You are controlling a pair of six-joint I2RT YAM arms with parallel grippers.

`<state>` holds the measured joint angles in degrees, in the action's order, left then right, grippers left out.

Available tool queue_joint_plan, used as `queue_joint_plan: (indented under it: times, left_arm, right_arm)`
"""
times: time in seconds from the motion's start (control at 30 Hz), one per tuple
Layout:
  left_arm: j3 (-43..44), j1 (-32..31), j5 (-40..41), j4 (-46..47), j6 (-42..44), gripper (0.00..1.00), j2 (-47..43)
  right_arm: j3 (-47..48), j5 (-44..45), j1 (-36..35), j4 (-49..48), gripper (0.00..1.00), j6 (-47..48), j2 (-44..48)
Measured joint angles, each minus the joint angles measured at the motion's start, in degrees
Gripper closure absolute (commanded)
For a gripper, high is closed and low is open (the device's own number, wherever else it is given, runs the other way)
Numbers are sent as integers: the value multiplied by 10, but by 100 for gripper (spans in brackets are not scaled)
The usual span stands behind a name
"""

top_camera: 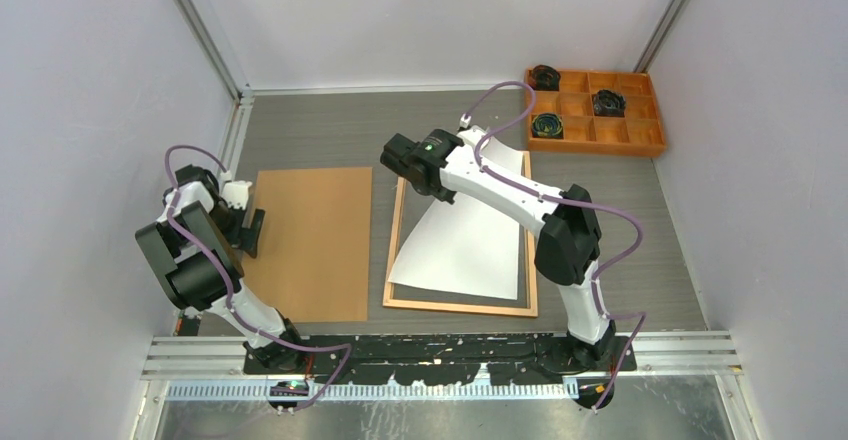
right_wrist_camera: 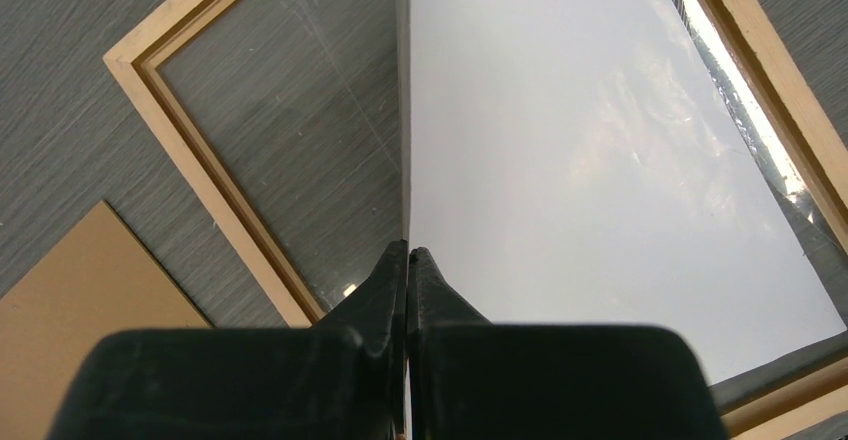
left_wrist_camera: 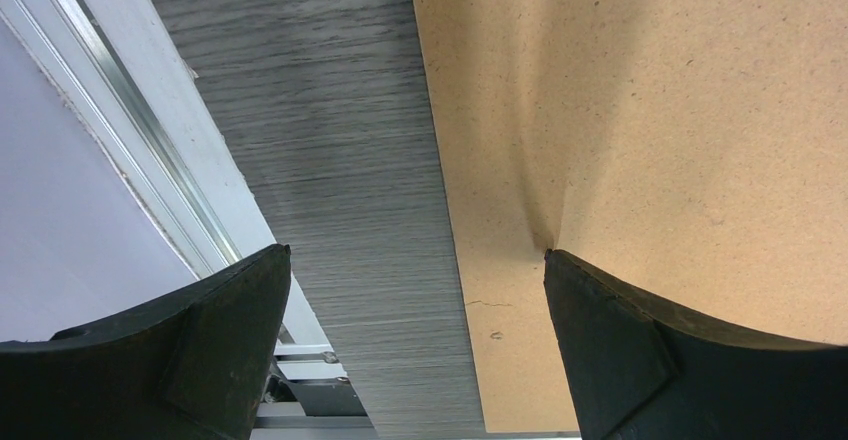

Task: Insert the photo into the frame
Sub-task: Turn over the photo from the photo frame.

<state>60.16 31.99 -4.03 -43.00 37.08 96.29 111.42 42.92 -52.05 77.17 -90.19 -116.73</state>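
Observation:
The photo (top_camera: 465,245) shows only its white back; its picture side is hidden. It slants over the frame (top_camera: 460,305), near edge down inside the frame, far left edge lifted. My right gripper (top_camera: 405,172) is shut on that lifted edge. In the right wrist view the fingers (right_wrist_camera: 409,252) pinch the photo (right_wrist_camera: 580,160) edge-on above the frame's clear pane, with the frame's left rail (right_wrist_camera: 205,190) below. My left gripper (top_camera: 250,230) stands open at the left edge of the brown backing board (top_camera: 305,245), one fingertip over the board (left_wrist_camera: 650,110), nothing between the fingers (left_wrist_camera: 416,251).
An orange compartment tray (top_camera: 600,148) with dark items in some cells stands at the back right. White walls enclose the table on three sides, and a metal rail (left_wrist_camera: 150,160) runs along the left wall close to my left gripper.

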Motion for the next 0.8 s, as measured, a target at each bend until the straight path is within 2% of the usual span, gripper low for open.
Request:
queue_joint_plan:
  times: [0.37,0.6,0.8]
  left_arm:
    - [-5,0,3,4,7,0,0]
    - [-5,0,4,5,7,0,0]
    - [-5,0,4,5,7,0,0]
  right_arm:
    - [-5,-1,-23,14,99,3,1]
    - [-59,3,-35,19,99,1,46]
    - [-60,3,-34,23,99,1,57]
